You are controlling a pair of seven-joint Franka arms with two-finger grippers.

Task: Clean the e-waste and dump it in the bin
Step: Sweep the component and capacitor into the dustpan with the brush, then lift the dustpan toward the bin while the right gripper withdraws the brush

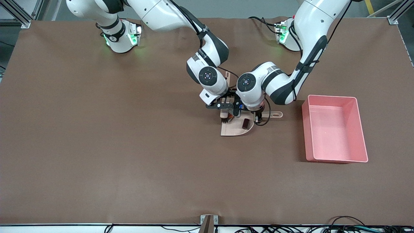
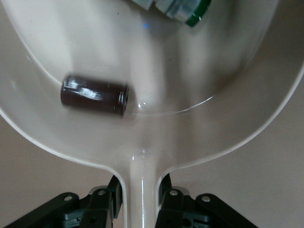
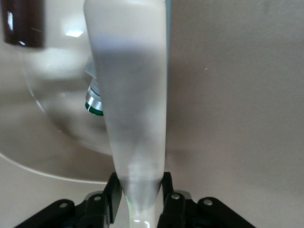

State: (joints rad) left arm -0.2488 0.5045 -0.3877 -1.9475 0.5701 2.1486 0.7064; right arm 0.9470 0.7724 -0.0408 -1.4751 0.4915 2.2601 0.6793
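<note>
**Both e-waste pieces in the dustpan; tipping into the bin not yet done**

Take the dustpan (image 1: 235,128) as your landmark. It lies flat on the brown table (image 1: 97,145), near the middle, with its handle pointing toward the left arm's end.

Progress, as I judge it:
- The dark maroon capacitor (image 2: 94,94) lies on its side inside the dustpan's scoop, apart from the wall.
- The grey-white part with the green band (image 3: 93,102) is also inside the scoop, beside the brush (image 3: 130,95) and partly hidden by it.
- I see no loose piece on the table around the dustpan. Sweeping looks complete or nearly so.
- The pink bin (image 1: 334,128) stands well apart from the dustpan, toward the left arm's end, and appears empty. Lifting, carrying and tipping remain.

Grippers:
- Your left gripper (image 2: 141,192) is clamped on the dustpan's handle, one finger on each side.
- Your right gripper (image 3: 138,192) is clamped on the brush's handle, with the bristles down at the dustpan's mouth, at the edge toward the right arm's end.

Edges and room:
- The dustpan's mouth is open and low; the capacitor is round and could roll out if you tilt the mouth down when lifting.
- The two wrists sit very close together over the dustpan. Clear the brush first.
- Between the dustpan and the bin the table is bare. The bin's walls are tall, so the dustpan must rise above its rim.
</note>
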